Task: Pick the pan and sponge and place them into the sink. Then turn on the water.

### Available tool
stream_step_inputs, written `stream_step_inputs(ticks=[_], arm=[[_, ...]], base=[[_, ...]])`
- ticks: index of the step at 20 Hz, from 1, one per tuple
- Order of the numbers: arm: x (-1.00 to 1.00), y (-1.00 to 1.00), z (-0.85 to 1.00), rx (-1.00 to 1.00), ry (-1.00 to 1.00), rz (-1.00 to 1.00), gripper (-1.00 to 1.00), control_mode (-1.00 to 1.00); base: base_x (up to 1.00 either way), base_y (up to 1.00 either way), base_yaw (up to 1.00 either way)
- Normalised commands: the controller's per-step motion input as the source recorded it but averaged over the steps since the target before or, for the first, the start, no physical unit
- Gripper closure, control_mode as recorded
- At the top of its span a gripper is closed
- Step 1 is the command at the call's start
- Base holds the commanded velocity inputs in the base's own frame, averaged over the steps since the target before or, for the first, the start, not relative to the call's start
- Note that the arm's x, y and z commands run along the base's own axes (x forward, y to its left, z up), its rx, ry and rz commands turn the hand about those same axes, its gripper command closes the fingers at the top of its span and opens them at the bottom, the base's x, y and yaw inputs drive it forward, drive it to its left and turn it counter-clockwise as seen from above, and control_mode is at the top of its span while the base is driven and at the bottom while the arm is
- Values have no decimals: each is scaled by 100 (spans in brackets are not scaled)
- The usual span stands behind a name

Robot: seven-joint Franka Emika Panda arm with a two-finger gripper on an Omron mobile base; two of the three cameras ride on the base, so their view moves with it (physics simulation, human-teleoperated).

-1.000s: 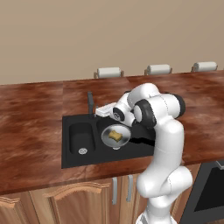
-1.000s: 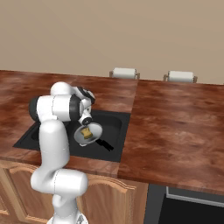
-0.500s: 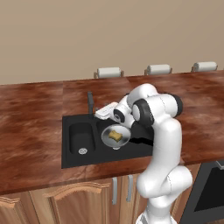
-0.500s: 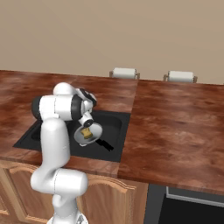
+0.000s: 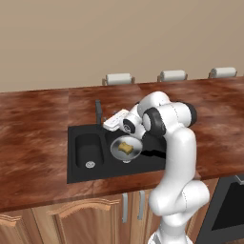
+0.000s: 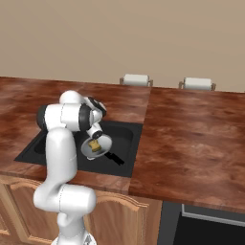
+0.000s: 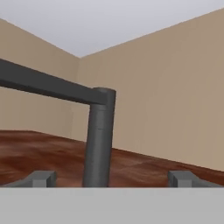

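Observation:
The silver pan (image 5: 119,148) lies in the larger basin of the black sink (image 5: 76,174), its black handle pointing right. The yellow sponge (image 5: 126,147) rests inside the pan (image 6: 89,150), and the sponge (image 6: 95,146) also appears from the right base. My gripper (image 5: 107,125) hovers above the sink, just right of the dark grey faucet (image 5: 98,112). In the hand view my gripper (image 7: 111,179) is open, its tips either side of the faucet's upright post (image 7: 99,140), which stands just ahead. Water is out of view.
Three paper towel rolls (image 5: 118,78) (image 5: 172,75) (image 5: 222,72) stand along the back wall. Brown counter (image 6: 191,139) stretches to both sides of the sink. A dark oven front (image 5: 228,209) sits at the lower right, and wooden cabinet doors are below the counter.
The arm's elbow has drifted slightly forward. The hand stays beside the faucet with its jaws still wide. Pan and sponge have not moved.

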Motion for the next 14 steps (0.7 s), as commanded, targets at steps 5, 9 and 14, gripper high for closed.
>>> stream_step_inputs(ticks=[5,9,14], arm=[[13,0,-3,-8,-3,0,-100,-100],[22,5,-3,-8,1,-3,-100,-100],[19,3,-11,-8,5,-4,-100,-100]], base=[[0,0,0],[0,0,0],[0,0,0]])
